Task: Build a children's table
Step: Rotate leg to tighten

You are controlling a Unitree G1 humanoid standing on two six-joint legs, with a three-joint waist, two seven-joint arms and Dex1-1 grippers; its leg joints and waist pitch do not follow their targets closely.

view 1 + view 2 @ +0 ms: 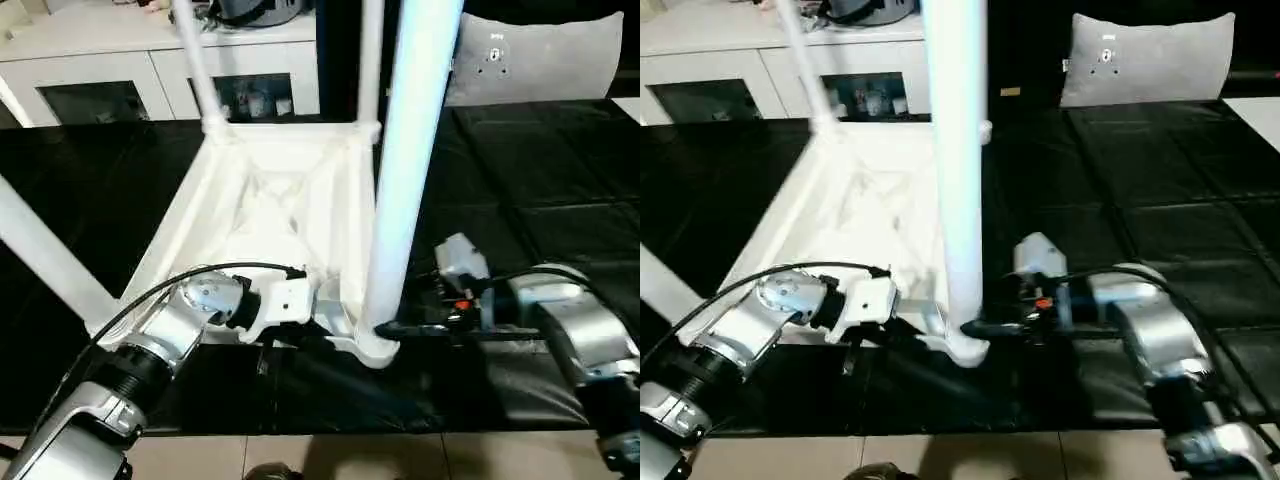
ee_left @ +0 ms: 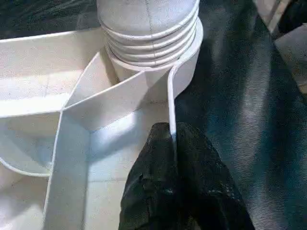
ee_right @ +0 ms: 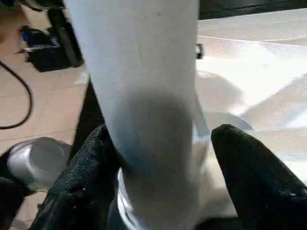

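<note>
The white tabletop (image 1: 270,210) lies upside down on the black table, ribs up. Legs rise from its corner sockets: two at the far corners (image 1: 195,60) (image 1: 370,60), one slanting off at the near left (image 1: 45,255), and a thick near-right leg (image 1: 410,150) standing upright. My left gripper (image 2: 170,139) is shut on the tabletop's thin rim, right beside the near-right socket (image 2: 148,43). My right gripper (image 1: 390,328) is open, its fingers straddling the base of that near-right leg (image 3: 144,96); one finger (image 3: 81,177) touches it and the other (image 3: 249,167) stands a little apart.
A grey cushion (image 1: 545,55) rests at the back right of the black table. A white cabinet (image 1: 150,70) stands behind the table at the left. The table's front edge (image 1: 330,432) runs just below my arms, with tiled floor beyond it.
</note>
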